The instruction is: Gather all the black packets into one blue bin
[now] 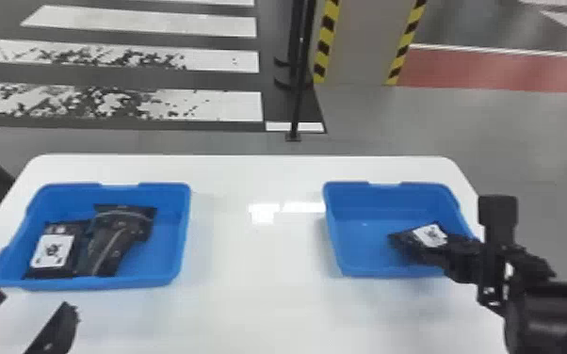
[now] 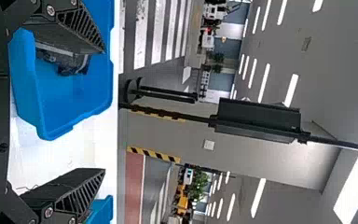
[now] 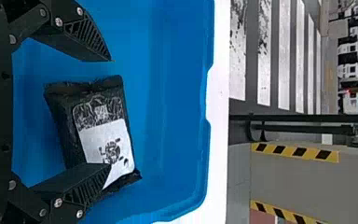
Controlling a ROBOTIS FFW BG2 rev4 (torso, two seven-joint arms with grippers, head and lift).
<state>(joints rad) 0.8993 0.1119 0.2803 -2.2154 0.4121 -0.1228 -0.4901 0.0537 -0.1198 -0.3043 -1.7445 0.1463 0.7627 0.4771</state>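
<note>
1. Striped floor (image 1: 230, 106) lies beyond the white table (image 1: 259, 292), where two bins sit apart, presumably one for each arm.
2. Overlapping packets (image 1: 120, 230) lie in the left bin (image 1: 162, 249), making it the likelier gathering place.
3. One packet (image 3: 95, 130) rests in the right bin (image 1: 358, 240); the right end effector (image 3: 111, 113) is spread over it, one finger across its edge, probably lining up a pinch.
4. The left end effector (image 1: 35, 300) hangs spread near its bin, perhaps ready for a handover.
</note>
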